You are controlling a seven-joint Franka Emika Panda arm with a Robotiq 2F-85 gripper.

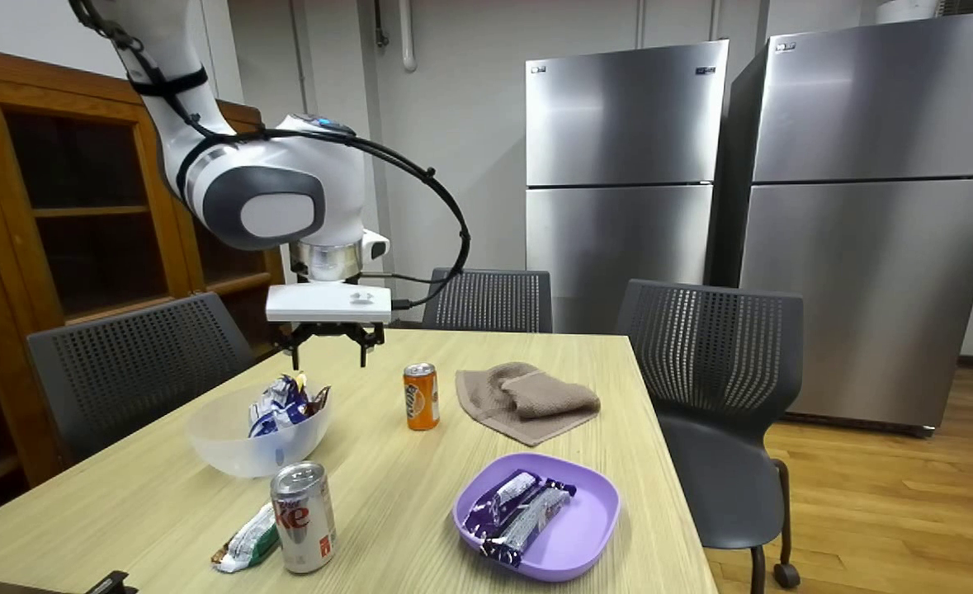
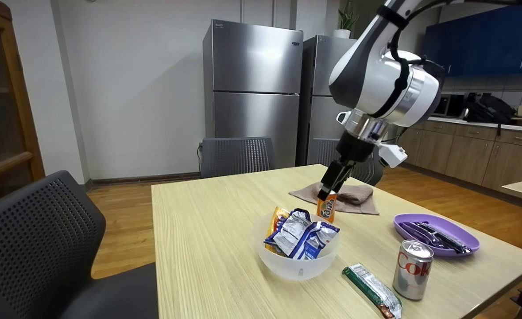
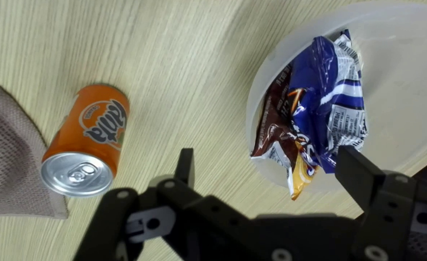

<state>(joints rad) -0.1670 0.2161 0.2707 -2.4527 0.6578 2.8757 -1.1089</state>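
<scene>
My gripper (image 3: 266, 149) is open above the table, its two black fingers wide apart with nothing between them. In an exterior view the gripper (image 1: 329, 366) hangs above and behind the translucent bowl (image 1: 230, 445), apart from it. Inside the bowl are snack bags: a blue and white bag (image 3: 307, 79), a brown bag (image 3: 275, 134) and a yellow bag (image 3: 302, 175) partly hidden under them. In the wrist view the right finger overlaps the bowl's near side. An orange Fanta can (image 3: 93, 130) stands upright beside the bowl, left of the fingers in that view.
A brown cloth (image 1: 536, 400) lies behind the Fanta can. A purple plate (image 1: 589, 528) holds two dark wrapped bars (image 1: 527, 511). A silver Coke can (image 1: 303, 520) stands by a green-wrapped bar (image 2: 371, 288). Dark chairs (image 1: 713, 355) surround the table (image 2: 199, 248).
</scene>
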